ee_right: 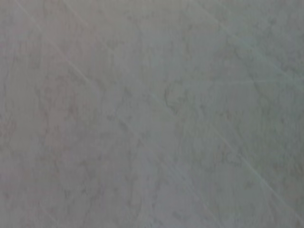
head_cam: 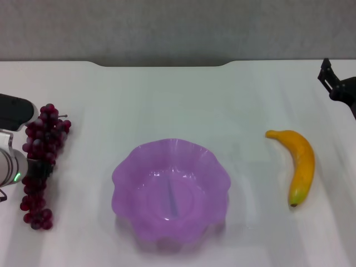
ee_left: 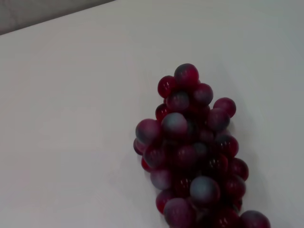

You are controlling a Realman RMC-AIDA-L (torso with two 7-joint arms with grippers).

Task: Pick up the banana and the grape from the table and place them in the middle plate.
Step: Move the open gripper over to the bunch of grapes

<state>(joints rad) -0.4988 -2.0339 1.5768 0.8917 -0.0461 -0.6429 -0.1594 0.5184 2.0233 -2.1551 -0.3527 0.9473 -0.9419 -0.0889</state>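
Note:
The grape [head_cam: 41,161] is a long dark red-purple bunch lying on the white table [head_cam: 178,105] at the far left. My left gripper [head_cam: 36,170] is down at the middle of the bunch, right against it. The left wrist view shows the grape [ee_left: 194,156] close up on the table. The banana [head_cam: 300,164] lies on the table at the right, greenish tip toward the front. The middle plate [head_cam: 128,172], translucent purple with a scalloped rim, stands empty at the front centre. My right gripper [head_cam: 328,75] hangs open and empty at the far right, behind the banana.
The table's dark notched back edge [head_cam: 167,63] runs along the rear. The right wrist view shows only a plain grey surface.

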